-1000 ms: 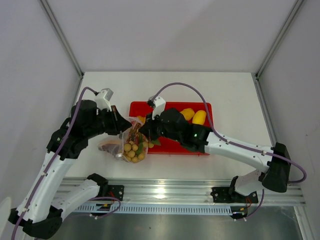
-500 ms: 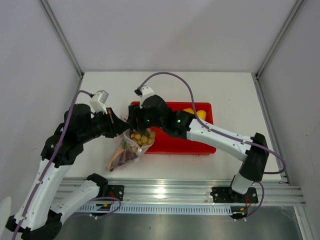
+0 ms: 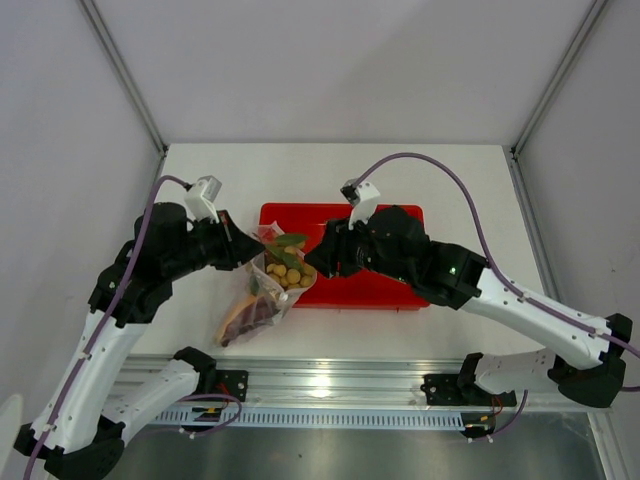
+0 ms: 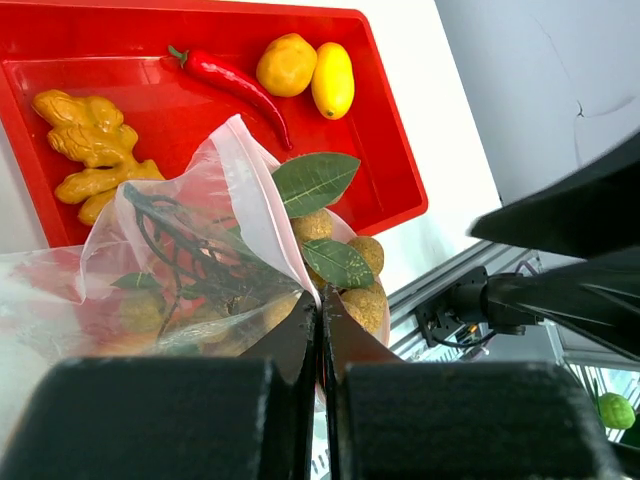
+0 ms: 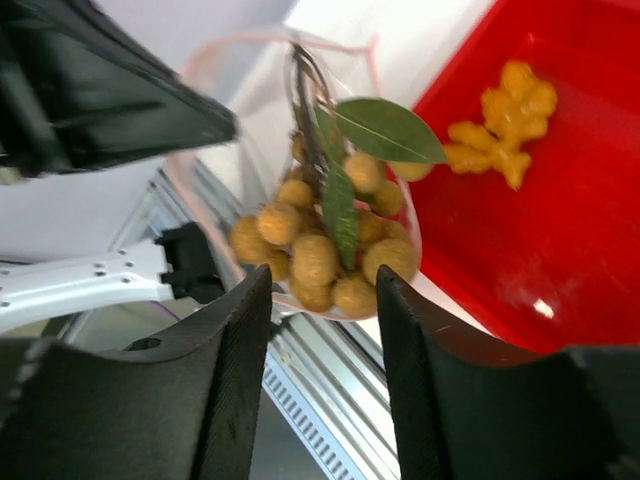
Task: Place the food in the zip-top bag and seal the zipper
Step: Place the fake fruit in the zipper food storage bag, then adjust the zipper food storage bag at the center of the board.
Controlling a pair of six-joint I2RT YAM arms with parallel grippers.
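My left gripper (image 3: 248, 250) is shut on the mouth edge of the clear zip-top bag (image 3: 245, 315) and holds it up, left of the tray. In the left wrist view my left gripper (image 4: 320, 312) pinches the bag (image 4: 180, 230) at its pinkish zipper strip (image 4: 262, 165). The bunch of tan fruits with green leaves (image 3: 285, 270) sits in the bag's mouth (image 4: 340, 262) (image 5: 320, 250). My right gripper (image 3: 312, 260) (image 5: 323, 275) is open and empty just to the right of the bunch. Two yellow fruits (image 4: 310, 72), orange chunks (image 4: 88, 150) (image 5: 505, 125) and a long red chili pepper lie in the tray.
The red tray (image 3: 345, 212) lies at the table's middle; my right arm covers its right part in the top view. The tray also shows in the left wrist view (image 4: 395, 180). The metal rail (image 3: 330, 385) runs along the table's near edge.
My right arm has pulled back to the right from over the bag's mouth, its jaws open. The bunch now sits higher in the bag's mouth. My left gripper keeps its hold.
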